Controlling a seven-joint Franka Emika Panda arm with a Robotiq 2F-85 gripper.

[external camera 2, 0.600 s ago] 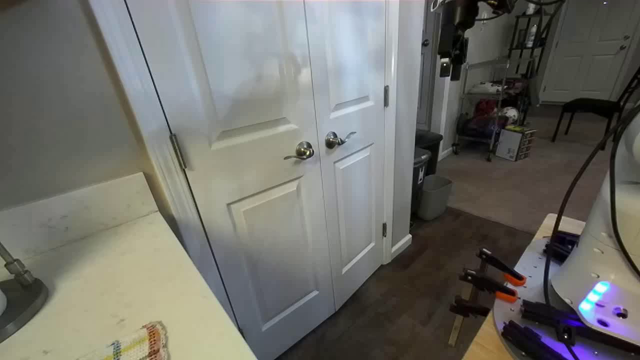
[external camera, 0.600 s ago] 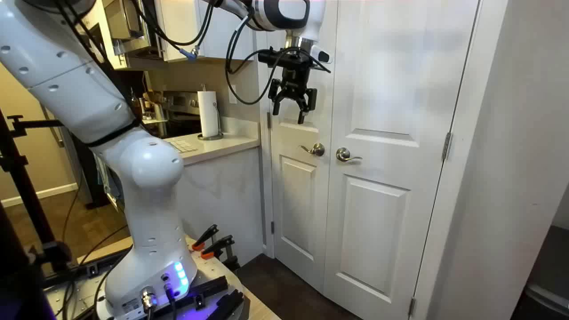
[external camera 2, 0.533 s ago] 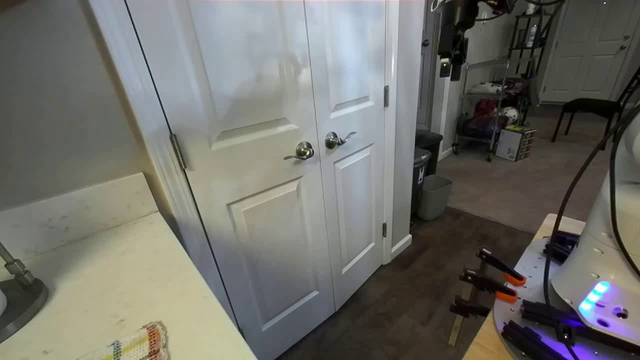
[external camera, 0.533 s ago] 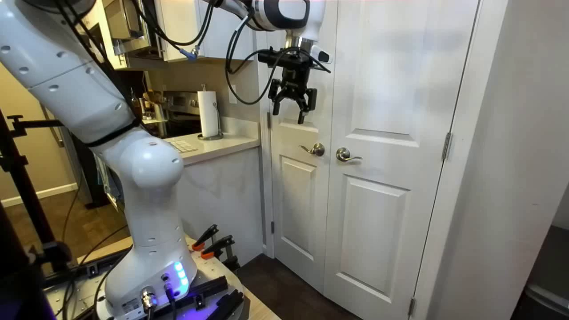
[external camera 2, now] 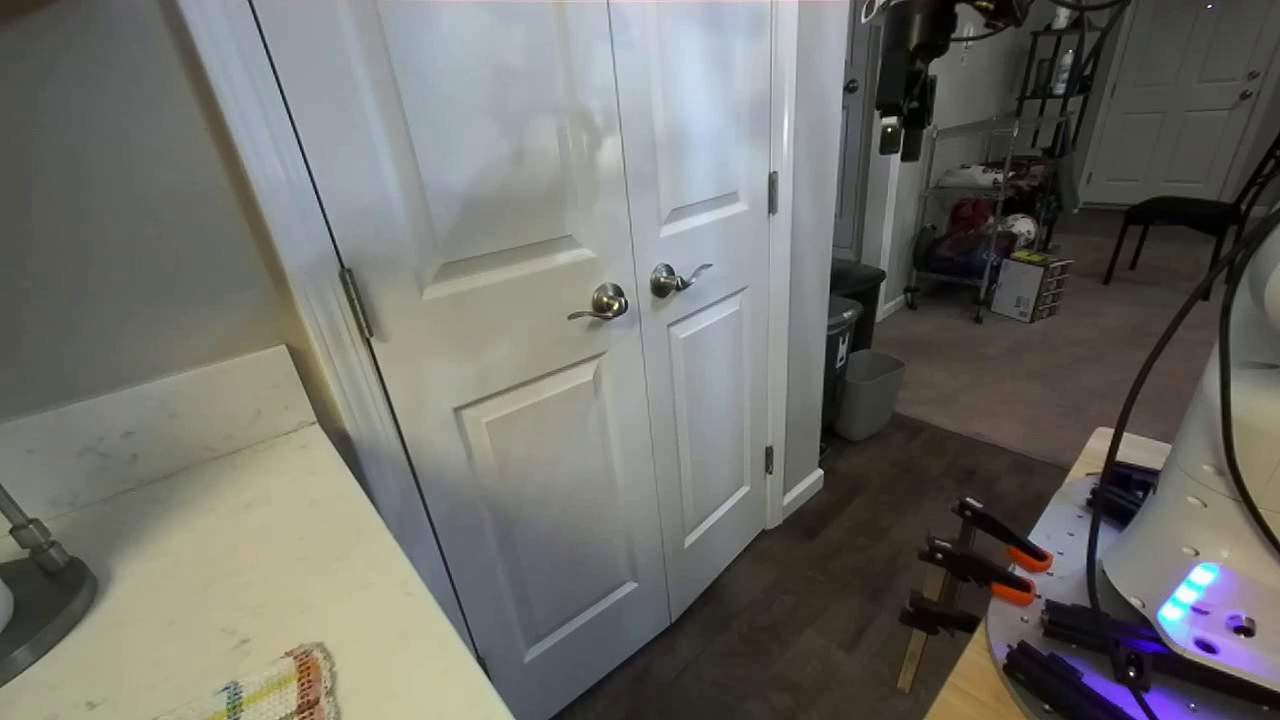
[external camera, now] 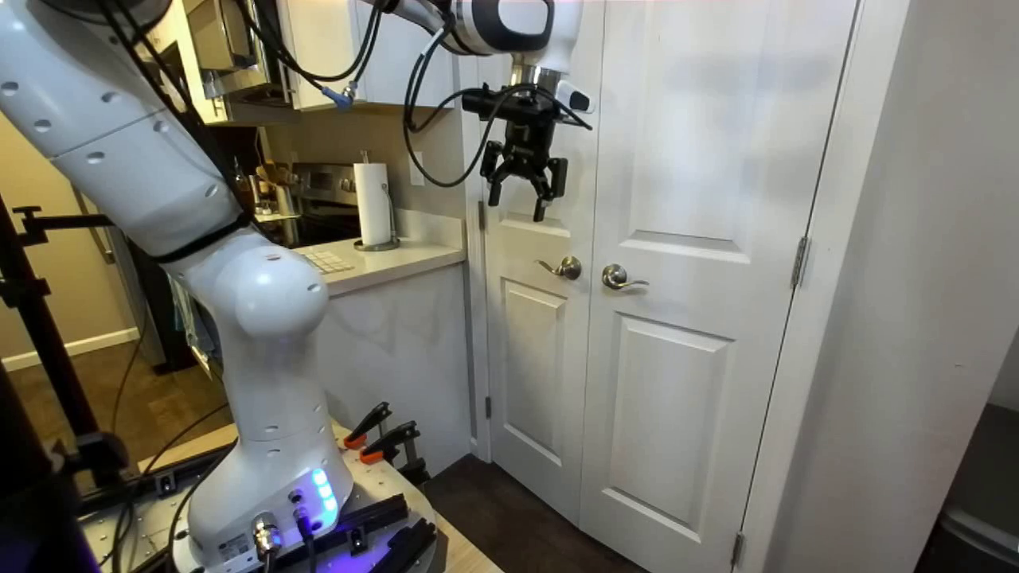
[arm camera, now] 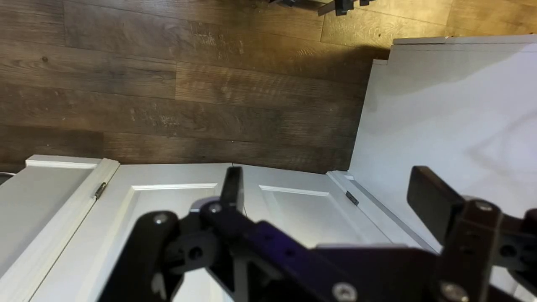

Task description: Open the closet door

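Just beside the closet door (external camera: 529, 318), a counter (external camera: 430, 256) holds paper towels (external camera: 372, 203)

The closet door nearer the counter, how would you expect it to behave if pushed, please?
The closet door should prove rigid, being a broad panelled leaf. Pushing probably won't move it: its hinges show on the outside, suggesting it swings outward. Its smooth, curved metal lever may feel slippery.

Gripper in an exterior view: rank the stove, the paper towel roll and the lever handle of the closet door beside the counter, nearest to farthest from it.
In an exterior view, from the gripper:
1. Lever handle: below and to the right, on the closet door.
2. Paper towel roll: left, on the counter.
3. Stove: farther left, beyond the roll.
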